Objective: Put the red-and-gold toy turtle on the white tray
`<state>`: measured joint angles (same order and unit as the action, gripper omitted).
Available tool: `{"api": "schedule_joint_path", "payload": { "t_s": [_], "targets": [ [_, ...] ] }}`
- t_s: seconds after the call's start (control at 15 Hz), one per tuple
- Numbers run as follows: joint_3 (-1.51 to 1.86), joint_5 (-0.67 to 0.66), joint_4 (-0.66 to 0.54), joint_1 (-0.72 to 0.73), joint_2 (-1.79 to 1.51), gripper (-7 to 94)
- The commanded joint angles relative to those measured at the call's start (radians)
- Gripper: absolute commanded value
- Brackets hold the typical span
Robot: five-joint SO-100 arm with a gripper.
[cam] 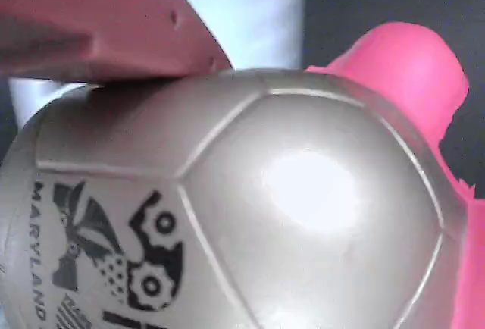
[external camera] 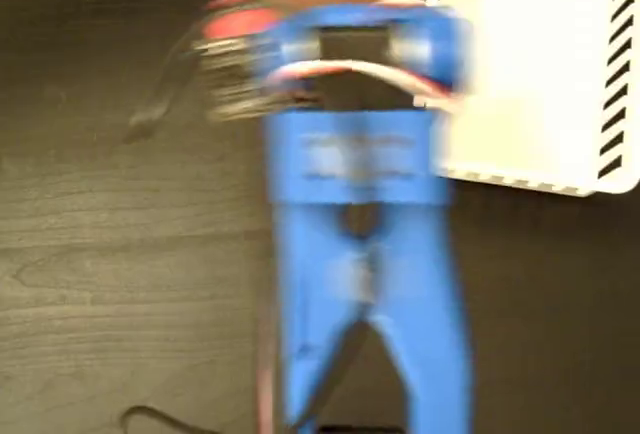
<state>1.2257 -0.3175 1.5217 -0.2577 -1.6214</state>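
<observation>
A blurred blue robot arm is seen from above in the fixed view, rising from the bottom edge across a dark wood-grain tabletop. At its top end, towards the upper left of the picture, the pincer is smeared by motion, with red shapes showing beside a pale grey-gold blur that is the wrist camera's circuit board. The white tray lies in the upper right corner of the same view, its low walls marked with black slits; part of its left side is hidden by the arm, and its pale floor is seen bare where it shows. The turtle is held left of the tray, not inside it. A dark cable trails on the tabletop to the left of the arm. In the wrist view the frame is almost filled by the turtle's domed gold shell, divided by raised seams and printed with a black emblem and lettering at lower left. A bright coral-pink part of the turtle juts out at upper right. A red finger of the pincer is pressed against the top of the shell, so the pincer is taken to be clamped on the turtle; the other finger is not seen.
</observation>
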Motion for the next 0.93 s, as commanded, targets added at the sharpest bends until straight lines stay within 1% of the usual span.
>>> {"api": "schedule_joint_path", "payload": {
  "t_s": [0.0, 0.27, 0.53, 0.87],
  "targets": [
    [-0.158, -0.078, -0.005, -0.078, 0.031, 0],
    [-0.241, -0.176, 0.008, -0.132, 0.179, 0],
    [-0.391, -0.249, 0.009, -0.204, 0.370, 0],
    [-0.430, -0.314, -0.015, -0.259, 0.443, 0]
  ]
}}
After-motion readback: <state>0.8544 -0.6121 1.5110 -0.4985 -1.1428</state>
